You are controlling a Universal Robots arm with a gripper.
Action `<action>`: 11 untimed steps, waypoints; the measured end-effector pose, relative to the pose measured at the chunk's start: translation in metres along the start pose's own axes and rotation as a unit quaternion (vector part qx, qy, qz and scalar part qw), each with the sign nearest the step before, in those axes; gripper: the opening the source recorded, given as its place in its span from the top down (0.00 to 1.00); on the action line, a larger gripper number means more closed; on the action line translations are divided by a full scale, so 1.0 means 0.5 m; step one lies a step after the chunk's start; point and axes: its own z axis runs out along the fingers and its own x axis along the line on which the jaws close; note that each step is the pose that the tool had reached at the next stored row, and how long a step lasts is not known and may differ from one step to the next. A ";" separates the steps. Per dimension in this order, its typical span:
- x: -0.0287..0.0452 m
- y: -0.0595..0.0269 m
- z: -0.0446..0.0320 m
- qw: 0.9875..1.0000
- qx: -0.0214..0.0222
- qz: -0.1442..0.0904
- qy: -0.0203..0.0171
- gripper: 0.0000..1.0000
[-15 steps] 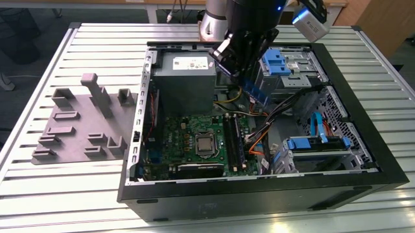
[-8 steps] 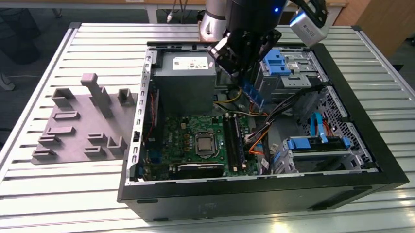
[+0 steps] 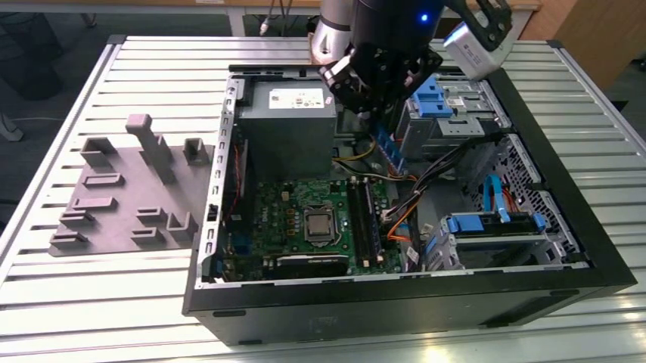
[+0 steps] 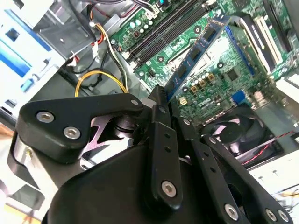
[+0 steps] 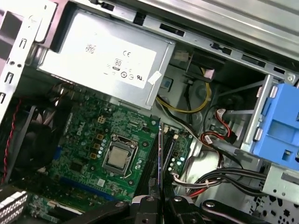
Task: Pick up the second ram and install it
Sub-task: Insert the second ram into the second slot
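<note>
My gripper point(image 3: 376, 113) hangs over the open computer case point(image 3: 404, 295), above the gap between the power supply and the blue drive bracket. It is shut on the second ram point(image 3: 389, 148), a thin blue-green stick with black chips that points down from the fingers. In the second wrist view the ram point(image 4: 196, 51) runs out from the gripper point(image 4: 164, 100) over the motherboard, above and apart from the long black memory slots point(image 4: 163, 30). In the first wrist view the ram point(image 5: 160, 154) shows edge-on, at an angle across the slots point(image 5: 169, 147), with the gripper point(image 5: 160, 201) behind it.
The power supply point(image 3: 287, 121) sits in the case on the exterior view's left of the gripper. A blue drive bracket point(image 3: 434, 98) and loose cables point(image 3: 424, 174) lie on its right. The processor socket point(image 3: 319, 224) is beside the slots point(image 3: 364, 219). A grey fixture plate point(image 3: 131, 189) lies outside the case.
</note>
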 end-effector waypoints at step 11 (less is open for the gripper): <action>0.000 0.000 0.002 0.996 0.001 0.088 -0.002 0.86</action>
